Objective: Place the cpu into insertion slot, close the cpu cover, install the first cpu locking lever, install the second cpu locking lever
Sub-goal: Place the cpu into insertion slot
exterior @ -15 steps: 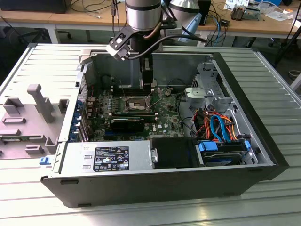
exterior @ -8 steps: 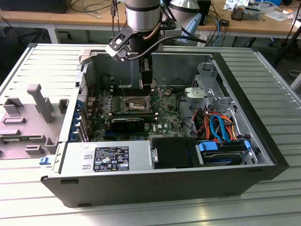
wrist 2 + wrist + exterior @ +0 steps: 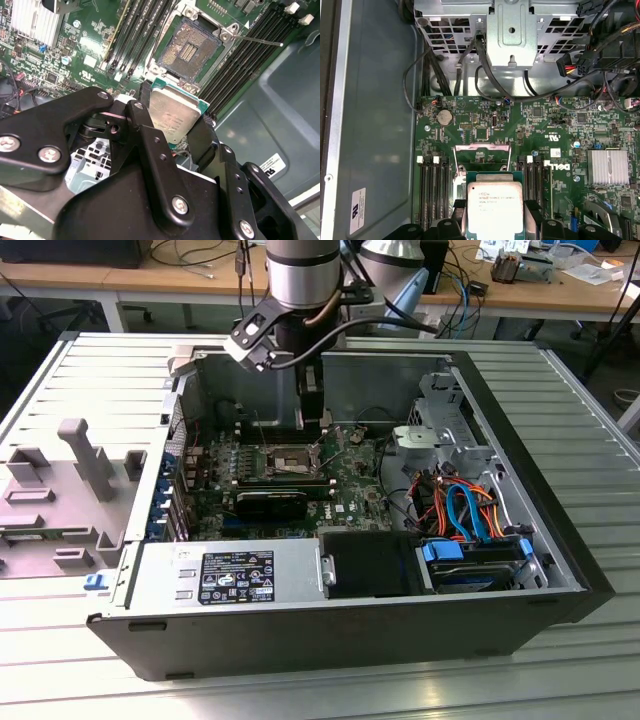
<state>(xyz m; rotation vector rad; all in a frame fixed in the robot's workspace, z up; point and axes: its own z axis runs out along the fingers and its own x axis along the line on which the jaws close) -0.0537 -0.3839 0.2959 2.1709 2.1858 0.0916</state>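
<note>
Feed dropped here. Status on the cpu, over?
Status: gripper shut on cpu. Held clear of insertion slot, not seated. Slot uncovered, nothing across it.

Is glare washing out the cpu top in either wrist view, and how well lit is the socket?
In the first wrist view, glare whitens the lower part of the cpu; in the second wrist view the same chip, held in the gripper, shows only a soft sheen, and the insertion slot is evenly lit.

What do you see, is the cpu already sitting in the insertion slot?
No, the claw grips the cpu clear of the insertion slot, whose bare contacts show.
</note>
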